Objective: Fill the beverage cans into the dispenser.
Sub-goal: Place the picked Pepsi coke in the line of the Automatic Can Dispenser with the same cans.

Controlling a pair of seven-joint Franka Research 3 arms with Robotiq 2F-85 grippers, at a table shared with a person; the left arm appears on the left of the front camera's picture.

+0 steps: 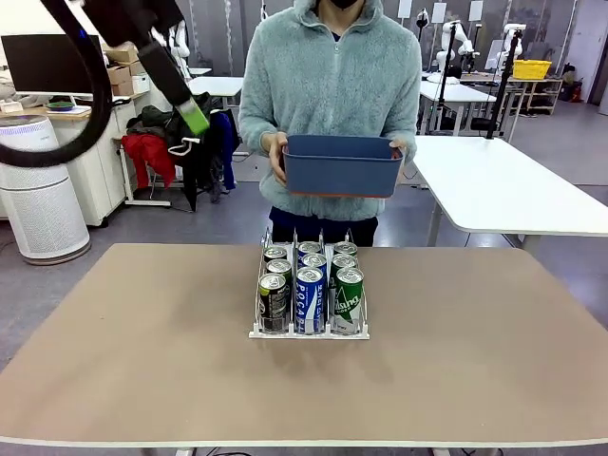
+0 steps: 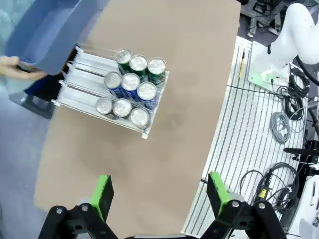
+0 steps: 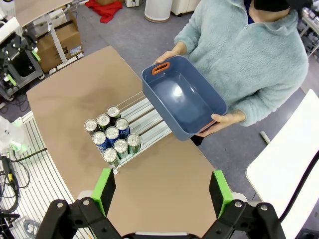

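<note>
Left pincer (image 2: 159, 196) gapes off to the side of nine cans (image 2: 130, 84), seemingly.

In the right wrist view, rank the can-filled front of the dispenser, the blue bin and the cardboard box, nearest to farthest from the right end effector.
1. Beverage cans at the dispenser front, left of centre.
2. Blue bin, held by the person, centre.
3. Cardboard box, floor, upper left.

Right end effector.

A grey floor (image 1: 190, 223) runs behind the tan table (image 1: 142, 361), with a white cylindrical air purifier (image 1: 38, 190) at the left edge. Clothes (red and dark) hang on a rack (image 1: 176, 142) at upper left, and a white table (image 1: 503, 180) stands at right. A yellow crate (image 1: 531, 68) sits at upper right.
</note>
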